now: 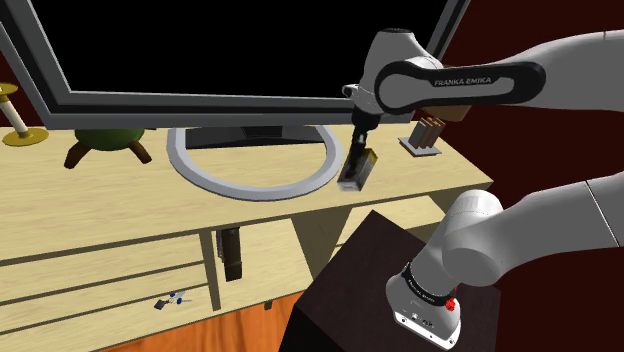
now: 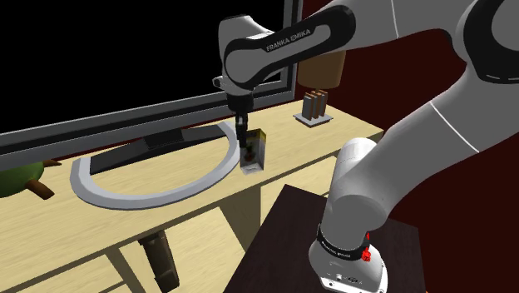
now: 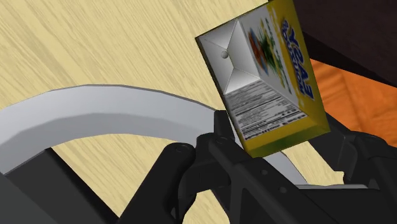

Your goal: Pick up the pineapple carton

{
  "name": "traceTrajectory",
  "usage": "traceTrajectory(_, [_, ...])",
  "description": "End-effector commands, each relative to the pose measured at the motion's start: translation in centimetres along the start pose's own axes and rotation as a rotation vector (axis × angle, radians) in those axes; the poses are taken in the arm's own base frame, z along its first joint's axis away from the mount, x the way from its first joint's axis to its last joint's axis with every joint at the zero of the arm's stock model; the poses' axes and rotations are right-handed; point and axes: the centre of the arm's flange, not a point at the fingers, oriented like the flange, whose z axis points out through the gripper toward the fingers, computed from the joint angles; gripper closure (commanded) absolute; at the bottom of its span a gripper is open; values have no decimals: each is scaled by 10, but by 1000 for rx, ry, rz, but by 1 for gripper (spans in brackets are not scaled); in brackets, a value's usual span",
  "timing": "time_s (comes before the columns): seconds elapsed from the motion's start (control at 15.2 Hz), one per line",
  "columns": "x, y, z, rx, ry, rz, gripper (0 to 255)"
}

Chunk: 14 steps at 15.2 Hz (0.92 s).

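Note:
The pineapple carton [image 1: 357, 170] is a small yellow box with a grey gabled top and printed sides. It hangs tilted at the desk's front edge, just beside the monitor's grey ring base [image 1: 255, 183]. My black gripper [image 1: 361, 148] comes down on it from above and is shut on it. In the second exterior view the carton [image 2: 253, 153] sits under the gripper [image 2: 244, 141], over the desk's edge. In the wrist view the carton [image 3: 270, 73] is clasped between the fingers of the gripper [image 3: 280, 137]. Whether its bottom touches the wood I cannot tell.
A large dark monitor [image 1: 230, 50] spans the back of the light wooden desk [image 1: 120, 205]. A green pot on brown legs [image 1: 108, 142] and a candle holder [image 1: 20, 125] stand at the shoulder view's left. A small rack of brown slats [image 1: 425, 135] stands behind the carton. The dark stand box [image 1: 350, 290] is below.

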Motion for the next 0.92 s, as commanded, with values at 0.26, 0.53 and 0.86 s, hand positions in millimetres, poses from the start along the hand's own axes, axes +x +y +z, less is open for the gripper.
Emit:
traceTrajectory(0.26, [-1, 1, -31, 0, 0, 0, 255])
traceTrajectory(0.53, [-2, 2, -52, 0, 0, 0, 255])
traceTrajectory(0.86, [-2, 2, -68, 0, 0, 0, 255])
